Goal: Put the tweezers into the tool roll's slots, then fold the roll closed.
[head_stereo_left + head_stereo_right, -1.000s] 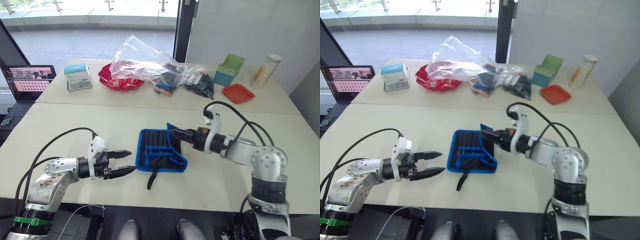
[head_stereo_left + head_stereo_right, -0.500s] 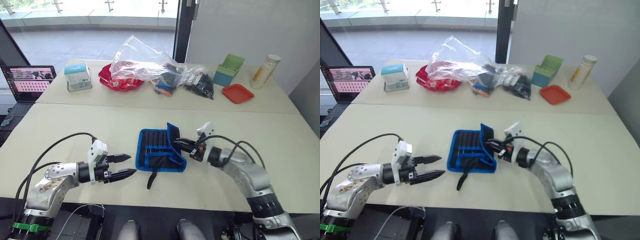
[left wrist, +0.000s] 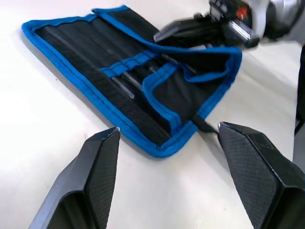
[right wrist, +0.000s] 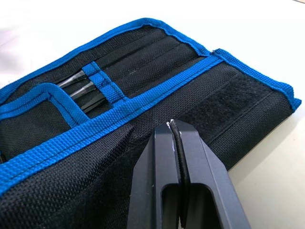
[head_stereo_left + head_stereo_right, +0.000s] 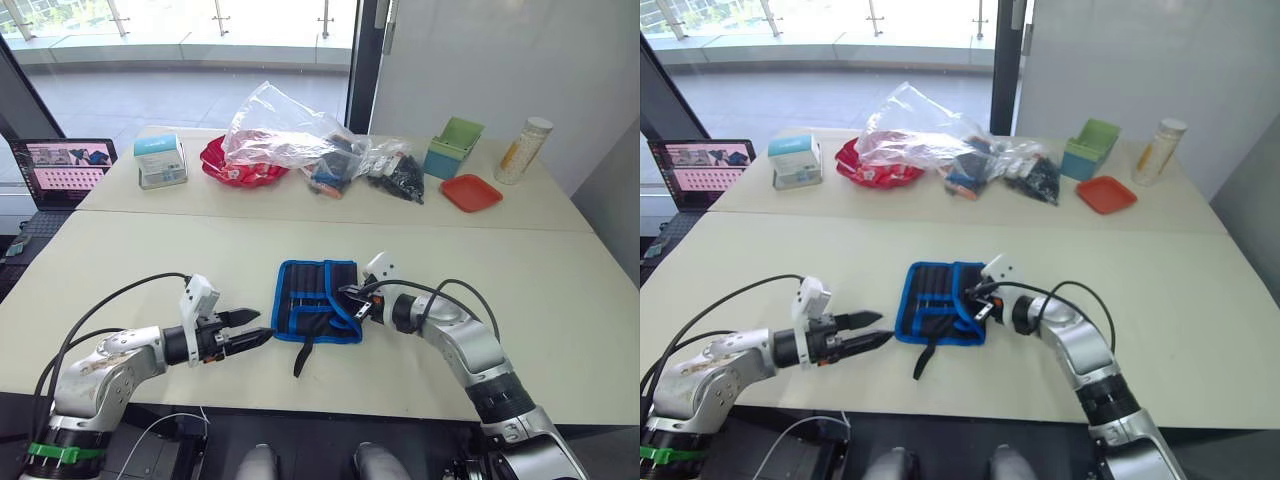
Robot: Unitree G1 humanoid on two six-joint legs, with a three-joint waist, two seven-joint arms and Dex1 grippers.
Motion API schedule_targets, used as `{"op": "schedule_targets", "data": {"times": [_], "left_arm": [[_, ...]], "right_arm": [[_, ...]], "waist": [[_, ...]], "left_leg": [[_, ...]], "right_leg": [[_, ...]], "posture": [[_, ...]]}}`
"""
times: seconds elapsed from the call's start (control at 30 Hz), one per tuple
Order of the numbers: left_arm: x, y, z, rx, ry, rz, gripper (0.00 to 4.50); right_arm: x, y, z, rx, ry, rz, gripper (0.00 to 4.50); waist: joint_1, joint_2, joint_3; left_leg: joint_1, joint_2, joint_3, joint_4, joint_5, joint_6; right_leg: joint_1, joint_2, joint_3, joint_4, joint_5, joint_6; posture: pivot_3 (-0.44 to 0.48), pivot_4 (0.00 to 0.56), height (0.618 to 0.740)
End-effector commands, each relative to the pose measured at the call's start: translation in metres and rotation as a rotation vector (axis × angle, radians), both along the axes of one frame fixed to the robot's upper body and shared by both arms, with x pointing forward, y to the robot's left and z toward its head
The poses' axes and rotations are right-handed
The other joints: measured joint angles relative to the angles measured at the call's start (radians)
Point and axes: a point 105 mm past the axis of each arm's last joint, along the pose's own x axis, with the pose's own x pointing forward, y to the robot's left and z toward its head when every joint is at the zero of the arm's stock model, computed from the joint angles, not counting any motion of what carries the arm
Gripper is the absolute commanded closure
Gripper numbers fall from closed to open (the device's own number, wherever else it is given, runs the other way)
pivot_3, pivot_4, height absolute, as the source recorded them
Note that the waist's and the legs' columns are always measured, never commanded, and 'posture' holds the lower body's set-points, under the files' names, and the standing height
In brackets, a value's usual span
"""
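The tool roll (image 5: 306, 312), black with blue edging, lies open-faced on the near table, its right flap folded over the middle. Its black strap (image 5: 303, 355) trails toward the table's front edge. Tweezers (image 4: 82, 88) sit in the slots (image 3: 127, 82), black shafts showing under a blue band. My right gripper (image 5: 348, 294) is shut, its tips resting on the folded flap at the roll's right side; I see nothing held between its fingers (image 4: 157, 157). My left gripper (image 5: 263, 326) hovers open just left of the roll, pointing at it, apart from it.
On the far table stand a clear plastic bag (image 5: 285, 135) over a red bowl (image 5: 232, 166), a small box (image 5: 160, 160), a green bin (image 5: 455, 146), a red tray (image 5: 472, 192) and a bottle (image 5: 525, 150). A laptop (image 5: 66, 166) sits far left.
My right gripper has shut and come down onto the roll. The roll's right flap, upright before, now lies folded over. The left gripper keeps its place and opening.
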Motion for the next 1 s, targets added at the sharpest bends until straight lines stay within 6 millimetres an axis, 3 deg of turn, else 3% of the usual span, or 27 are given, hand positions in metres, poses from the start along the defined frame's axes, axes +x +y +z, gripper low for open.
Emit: {"op": "schedule_targets", "data": {"times": [0.03, 0.23, 0.43, 0.57, 0.73, 1.0], "left_arm": [[0.004, -0.005, -0.001, -0.028, 0.085, 0.031, 1.01], [0.015, -0.003, -0.021, 0.007, 0.197, 0.136, 1.01], [0.012, -0.003, -0.020, 0.015, 0.215, 0.120, 1.01], [0.007, -0.016, -0.039, 0.071, 0.262, 0.070, 1.01], [0.006, -0.036, -0.046, 0.038, 0.295, 0.021, 1.01], [0.022, -0.030, -0.029, -0.084, 0.285, 0.092, 1.01]], "right_arm": [[-0.010, -0.005, -0.037, -0.086, 0.119, -0.021, 4.48], [-0.014, -0.003, -0.027, -0.060, 0.091, -0.011, 4.48], [-0.014, -0.005, -0.024, -0.050, 0.083, -0.029, 4.48], [-0.014, -0.004, -0.021, -0.044, 0.079, -0.035, 4.48], [-0.015, -0.004, -0.020, -0.045, 0.079, -0.040, 4.48], [-0.019, -0.004, -0.022, -0.043, 0.085, -0.047, 4.48]], "waist": [[-0.002, -0.001, 0.000], [-0.001, 0.000, -0.001], [0.000, 0.000, -0.001], [0.002, 0.000, -0.001], [0.011, 0.001, -0.002], [0.020, 0.002, -0.002]], "left_leg": [[0.000, 0.000, 0.000, 0.000, 0.000, 0.000], [0.000, 0.000, -0.002, -0.002, 0.000, 0.000], [0.000, 0.000, -0.002, -0.002, 0.000, 0.000], [0.000, -0.001, -0.001, -0.002, 0.000, 0.000], [0.005, -0.002, -0.001, -0.002, 0.000, 0.000], [0.006, -0.002, -0.001, -0.002, 0.000, 0.000]], "right_leg": [[0.000, 0.000, 0.000, 0.000, 0.000, 0.000], [0.000, 0.000, -0.001, 0.000, 0.000, 0.000], [0.001, -0.001, -0.001, 0.000, 0.000, 0.000], [0.001, -0.001, -0.001, -0.001, 0.000, 0.000], [0.008, -0.002, -0.001, -0.004, 0.000, 0.000], [0.009, -0.002, 0.000, -0.006, 0.000, 0.000]], "posture": [[0.000, 0.150, 0.717], [0.000, 0.150, 0.717], [0.000, 0.150, 0.717], [0.000, 0.150, 0.717], [0.000, 0.150, 0.717], [0.000, 0.150, 0.717]]}}
